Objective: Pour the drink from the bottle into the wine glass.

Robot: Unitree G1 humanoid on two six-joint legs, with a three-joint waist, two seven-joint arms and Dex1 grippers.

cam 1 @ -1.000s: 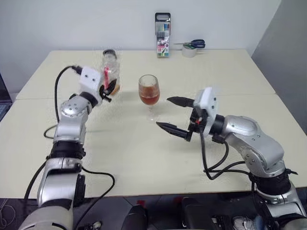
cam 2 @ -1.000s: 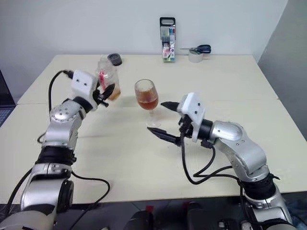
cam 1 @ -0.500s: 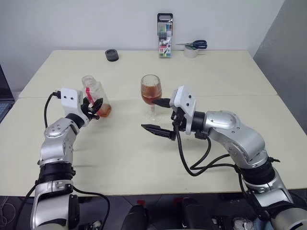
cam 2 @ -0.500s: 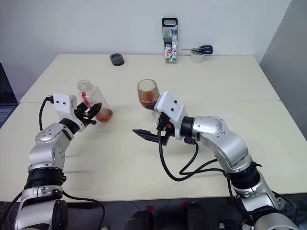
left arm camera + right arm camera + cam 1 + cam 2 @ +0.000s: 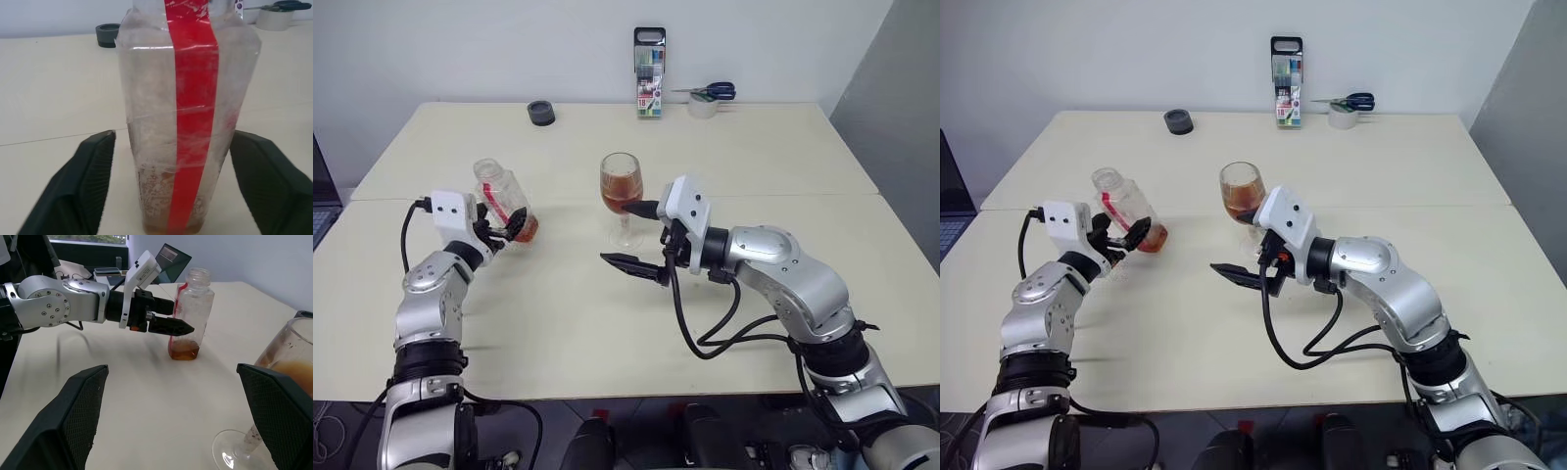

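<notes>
While the bottle (image 5: 188, 112) stands on the table (image 5: 607, 323), both grippers are spread.
Table first: the right gripper (image 5: 636, 238), fingers wide apart, sits just beside the wine glass (image 5: 622, 196), which holds amber drink (image 5: 621, 191). The left gripper (image 5: 505, 227) flanks the uncapped bottle, fingers (image 5: 93, 181) apart with gaps either side; a little drink remains at its base. A dark cap (image 5: 541, 113) lies at the far edge.

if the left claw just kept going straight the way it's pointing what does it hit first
Most likely the bottle: it stands on the table directly between the left claw's open fingers, with gaps on both sides. Farther along sits the dark cap.
</notes>
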